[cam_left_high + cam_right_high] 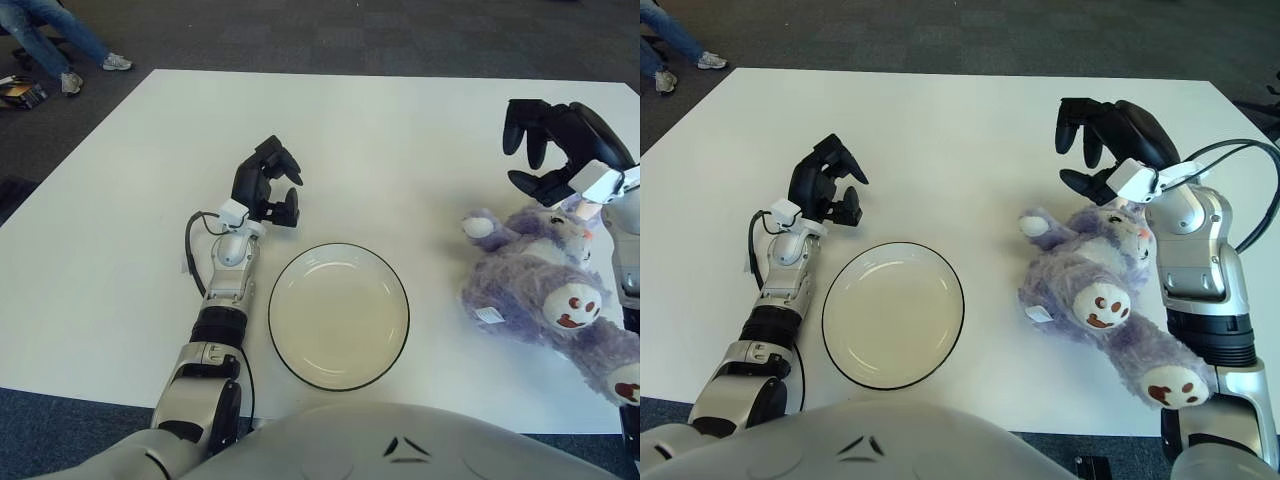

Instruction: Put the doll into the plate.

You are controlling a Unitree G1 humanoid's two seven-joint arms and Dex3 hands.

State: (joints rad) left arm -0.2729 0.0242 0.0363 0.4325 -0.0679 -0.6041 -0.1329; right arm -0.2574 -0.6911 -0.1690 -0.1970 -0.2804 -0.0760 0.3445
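Right robot hand (pixel 1102 150) shows at the right of the scene, just beyond the head of the doll (pixel 1095 300). I see its dark fingers (pixel 1080 118) curved downward, with nothing between them. The lower finger shows just beside the doll's head; I cannot tell whether they touch. The wrist and forearm run along the right side of the doll, toward the near edge.

Doll: a purple plush animal with white paw pads marked in dark red. It lies on its back on the white tabletop (pixel 400 140), to the right of the plate (pixel 338 316). Head points far, feet point near and to the right. One arm sticks out to the left, toward the plate. A small white tag shows on its left flank. The doll is apart from the plate, with bare tabletop between them.

Plate: round, cream-coloured, with a thin dark rim. It sits near the front edge of the tabletop, between the two arms, and holds nothing.

Left robot hand (pixel 268 185) shows just beyond and to the left of the plate. I see its fingers curled loosely around nothing. A black cable loops beside its wrist.

At the far left, beyond the tabletop, a person's legs (pixel 60 40) in jeans and light shoes stand on the dark carpet.
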